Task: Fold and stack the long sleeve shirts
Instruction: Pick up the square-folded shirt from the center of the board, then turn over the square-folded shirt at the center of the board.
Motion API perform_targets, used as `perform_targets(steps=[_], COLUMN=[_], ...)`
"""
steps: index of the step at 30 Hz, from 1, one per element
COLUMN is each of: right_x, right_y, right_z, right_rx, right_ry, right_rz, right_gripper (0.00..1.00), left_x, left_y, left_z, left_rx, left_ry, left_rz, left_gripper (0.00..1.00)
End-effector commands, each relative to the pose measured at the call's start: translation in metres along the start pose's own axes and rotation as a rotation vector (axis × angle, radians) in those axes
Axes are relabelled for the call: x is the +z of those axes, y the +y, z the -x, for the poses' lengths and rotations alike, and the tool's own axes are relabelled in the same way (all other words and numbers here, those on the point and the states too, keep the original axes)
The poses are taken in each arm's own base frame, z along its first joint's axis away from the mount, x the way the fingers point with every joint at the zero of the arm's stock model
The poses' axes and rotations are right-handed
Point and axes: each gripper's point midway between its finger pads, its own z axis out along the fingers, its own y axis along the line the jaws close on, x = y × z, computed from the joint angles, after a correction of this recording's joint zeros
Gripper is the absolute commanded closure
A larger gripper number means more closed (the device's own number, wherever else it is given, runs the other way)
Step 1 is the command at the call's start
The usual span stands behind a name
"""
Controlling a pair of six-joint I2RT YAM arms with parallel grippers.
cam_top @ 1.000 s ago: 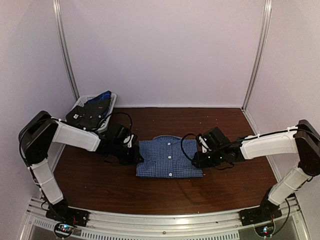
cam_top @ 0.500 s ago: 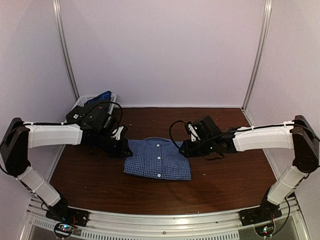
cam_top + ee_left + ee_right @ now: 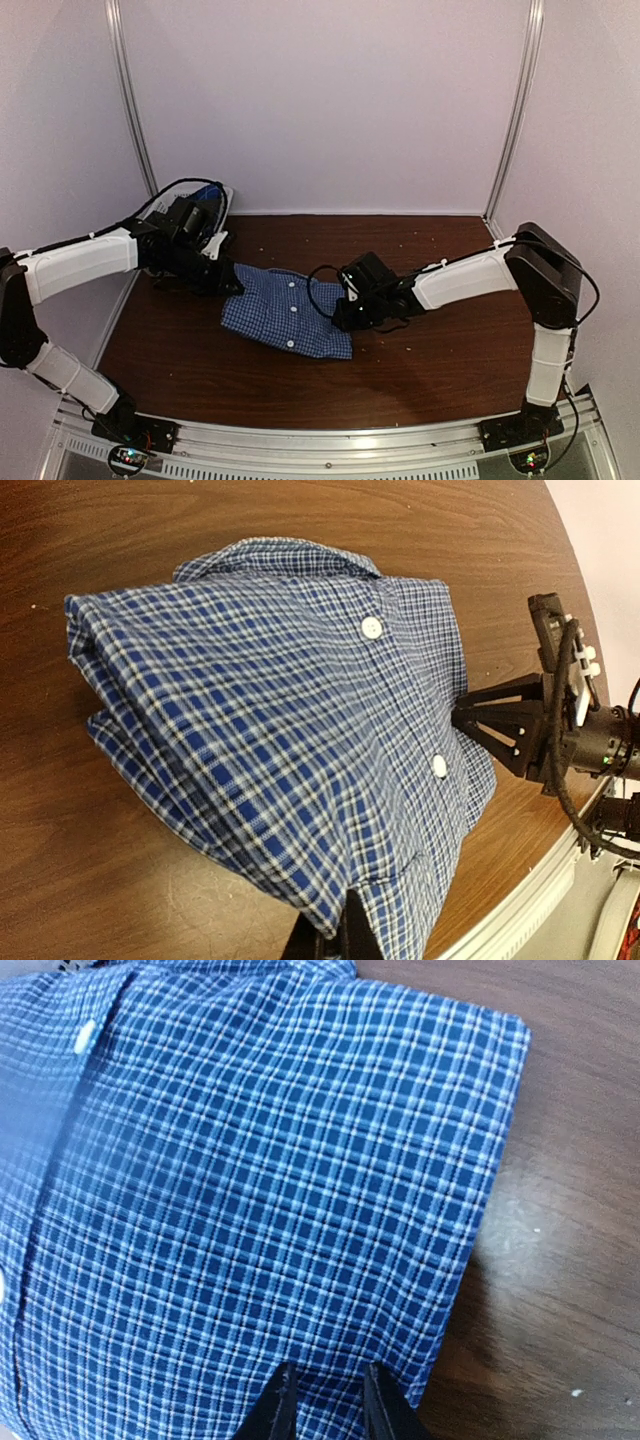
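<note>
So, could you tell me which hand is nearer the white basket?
Left. The left hand holds the shirt by its edge just in front of the basket; the right hand is at the opposite edge, farther off.

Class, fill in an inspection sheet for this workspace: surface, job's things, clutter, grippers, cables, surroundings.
Surface: brown wooden table, scattered pale specks.
Job's things: one folded checked shirt, buttons up, askew left of centre, its left side held off the table.
Clutter: white basket at the far-left corner, mostly hidden by the left arm; something blue inside.
Grippers: left gripper shut on the shirt's left edge; right gripper fingertips close together at its right edge, grip unclear.
Cables: black cable loops at each wrist, the right one over the shirt.
Surroundings: plain white walls.
</note>
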Motion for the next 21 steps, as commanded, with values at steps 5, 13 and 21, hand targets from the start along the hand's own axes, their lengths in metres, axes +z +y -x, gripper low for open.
perform_targets(steps=[5, 13, 21], right_x=[0.017, 0.027, 0.045], right_y=[0.037, 0.043, 0.051], right_z=[-0.007, -0.016, -0.024], right_rx=[-0.014, -0.018, -0.004], right_ry=[0.009, 0.031, 0.052], right_rz=[0.068, 0.066, 0.089], right_gripper=[0.76, 0.77, 0.77], left_x=[-0.026, -0.029, -0.034], left_y=[-0.002, -0.008, -0.022], left_z=[0.016, 0.027, 0.044], left_rx=[0.052, 0.068, 0.103], left_ry=[-0.055, -0.070, -0.091], left_rz=[-0.004, -0.018, -0.056], left_gripper=[1.00, 1.00, 1.00])
